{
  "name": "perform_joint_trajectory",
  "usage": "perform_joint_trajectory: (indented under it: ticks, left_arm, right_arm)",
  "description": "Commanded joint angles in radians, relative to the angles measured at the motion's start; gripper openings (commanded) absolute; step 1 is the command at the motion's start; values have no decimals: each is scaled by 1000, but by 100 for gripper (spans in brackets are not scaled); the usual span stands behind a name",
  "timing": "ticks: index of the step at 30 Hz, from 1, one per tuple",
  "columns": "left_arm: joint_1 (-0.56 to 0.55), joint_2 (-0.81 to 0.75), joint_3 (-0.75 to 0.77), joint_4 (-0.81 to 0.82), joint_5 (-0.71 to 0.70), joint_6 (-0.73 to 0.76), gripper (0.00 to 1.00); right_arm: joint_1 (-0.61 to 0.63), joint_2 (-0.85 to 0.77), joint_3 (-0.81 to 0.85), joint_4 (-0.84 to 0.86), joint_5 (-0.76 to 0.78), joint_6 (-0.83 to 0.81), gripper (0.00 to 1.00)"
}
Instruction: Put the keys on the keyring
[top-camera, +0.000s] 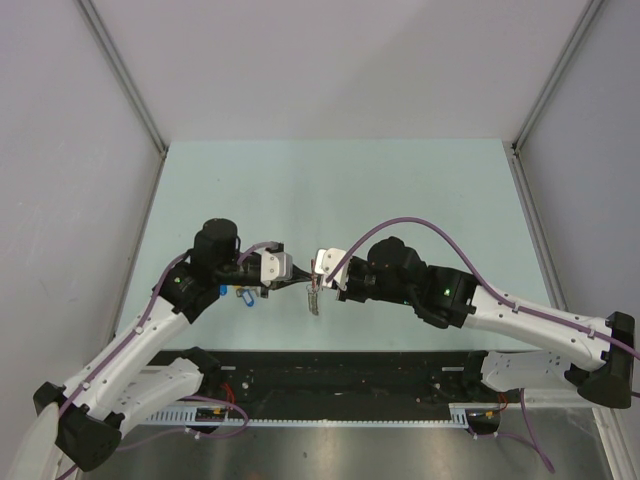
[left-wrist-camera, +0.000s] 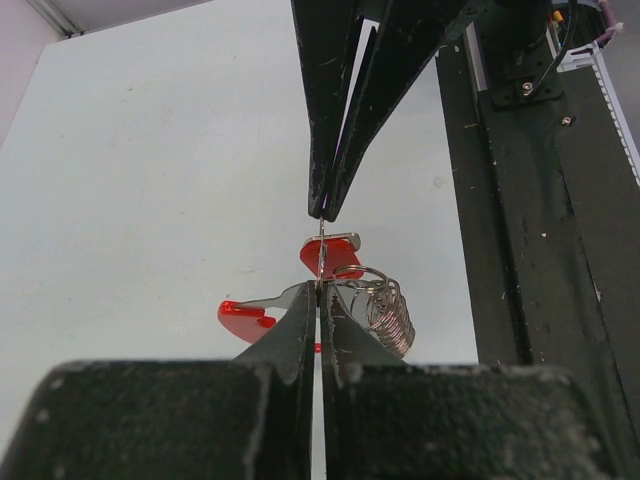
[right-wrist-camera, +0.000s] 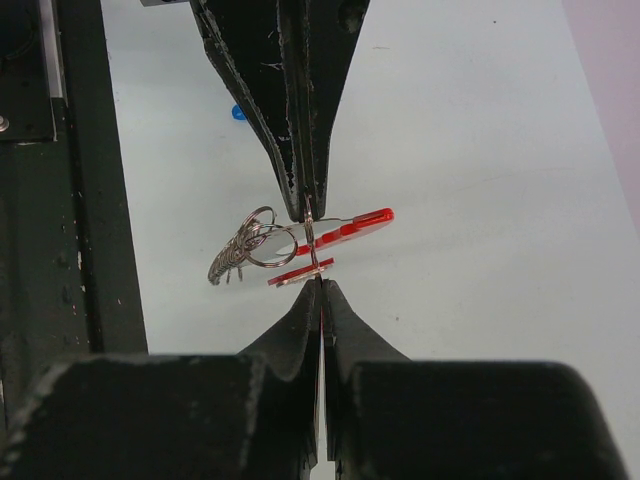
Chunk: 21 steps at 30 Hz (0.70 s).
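Note:
My left gripper (top-camera: 296, 279) and right gripper (top-camera: 316, 281) meet tip to tip above the table's middle, both shut. The keyring hangs between them (top-camera: 315, 298): a red curved band (left-wrist-camera: 245, 318) and a grey coil of rings (left-wrist-camera: 388, 310), also in the right wrist view (right-wrist-camera: 238, 252). The left gripper (left-wrist-camera: 320, 287) pinches a thin ring of it, seen edge-on. The right gripper (right-wrist-camera: 320, 283) pinches the same ring, beside a flat red key head (right-wrist-camera: 300, 272), which also shows in the left wrist view (left-wrist-camera: 332, 258). A blue key (top-camera: 245, 296) lies on the table under the left arm.
A black rail (top-camera: 340, 375) runs along the table's near edge, close below the grippers. Grey walls enclose the pale table (top-camera: 330, 190) on the left, right and back.

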<state>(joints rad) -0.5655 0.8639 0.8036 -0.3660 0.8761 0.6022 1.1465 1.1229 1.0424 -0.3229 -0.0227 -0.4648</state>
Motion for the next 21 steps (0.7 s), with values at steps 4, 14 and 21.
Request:
perform_joint_trajectory:
  ticks: [4, 14, 21]
  left_arm:
    - [-4, 4, 3, 24, 72, 30, 0]
    - [-4, 20, 14, 15, 80, 24, 0]
    - [-4, 14, 11, 38, 73, -7, 0]
  right_arm:
    - [9, -2, 42, 36, -10, 3, 0]
    - [13, 6, 41, 51, -28, 11, 0]
    - [19, 11, 41, 62, -48, 18, 0]
